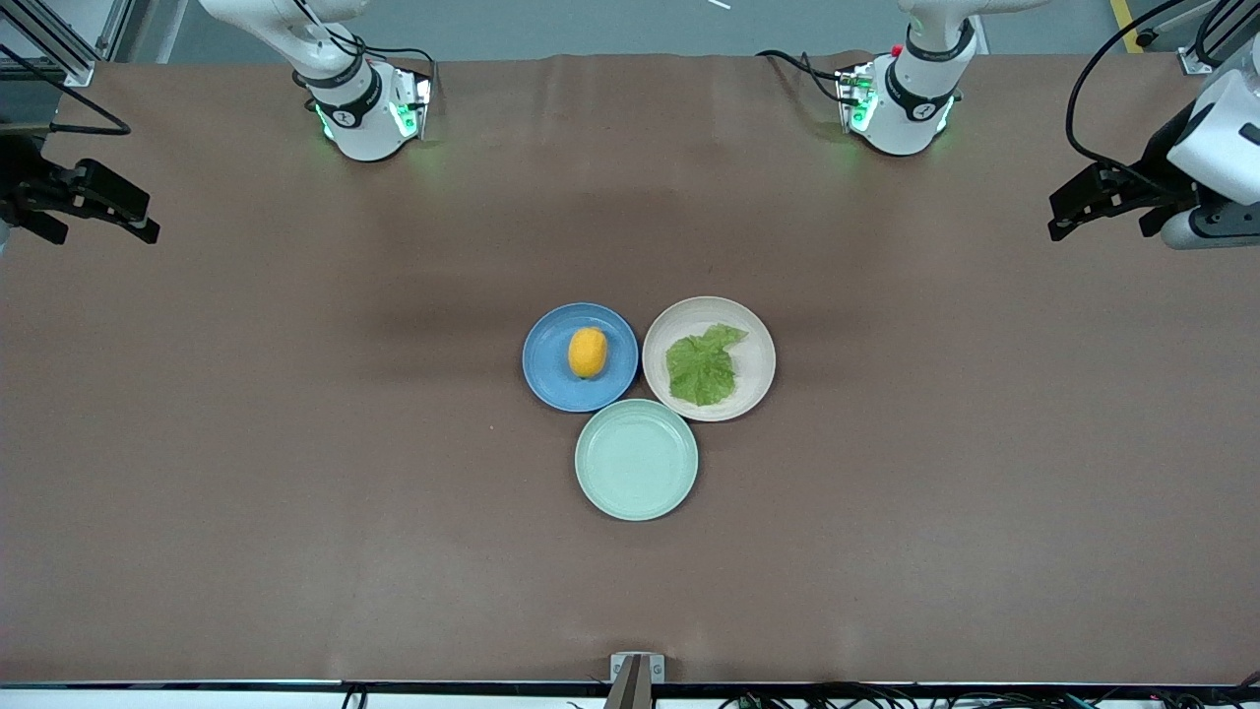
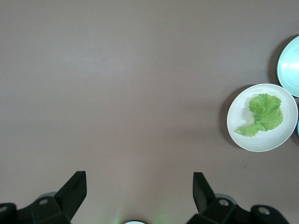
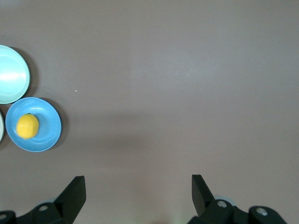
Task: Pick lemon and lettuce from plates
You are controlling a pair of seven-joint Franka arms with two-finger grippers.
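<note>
The lemon lies on the blue plate at mid-table. The lettuce lies flat on the cream plate, which touches the blue plate on the side toward the left arm's end. My left gripper is open and empty, up over bare table at the left arm's end. Its wrist view shows the lettuce on the cream plate, well apart from it. My right gripper is open and empty over the right arm's end. Its wrist view shows the lemon on the blue plate.
An empty pale mint-green plate touches both plates, nearer to the front camera. It also shows in the left wrist view and the right wrist view. Brown table spreads around the plates.
</note>
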